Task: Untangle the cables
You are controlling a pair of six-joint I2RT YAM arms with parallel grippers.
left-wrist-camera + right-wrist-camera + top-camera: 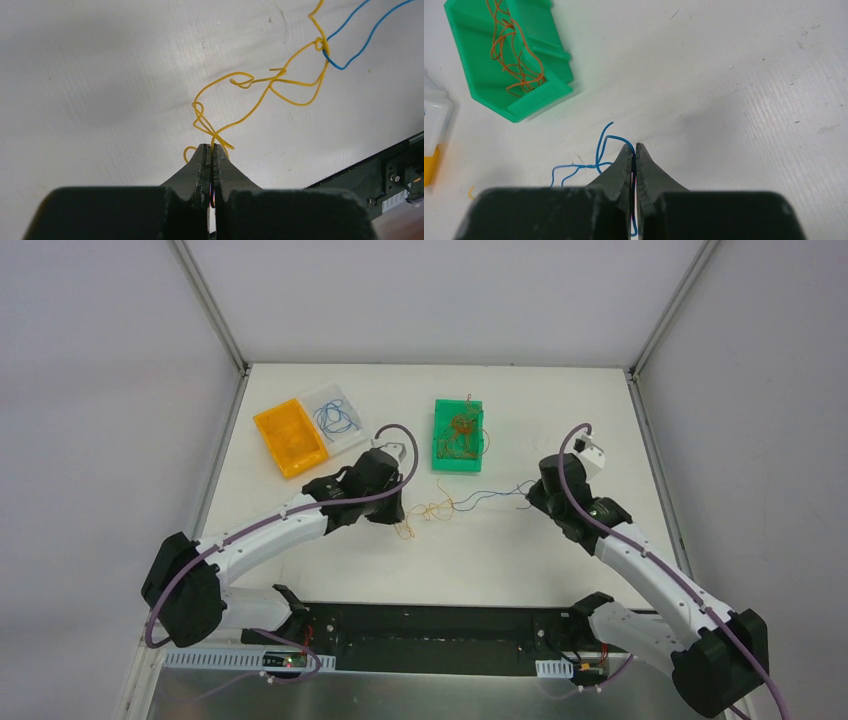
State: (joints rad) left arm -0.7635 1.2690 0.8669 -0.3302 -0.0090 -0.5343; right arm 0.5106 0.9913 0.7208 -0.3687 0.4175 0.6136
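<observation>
Patience matters: with left jaws shut on the yellow cable [257, 102] and right jaws on the blue cable [598, 152], ease them apart so the knot [322, 45] loosens.

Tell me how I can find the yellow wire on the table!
Look at the white table, on the robot's side of the green box. A curly yellow wire sits there, one end pinched in the left end effector. It is loopy and yellow; the blue wire tangled with it is straighter.
</observation>
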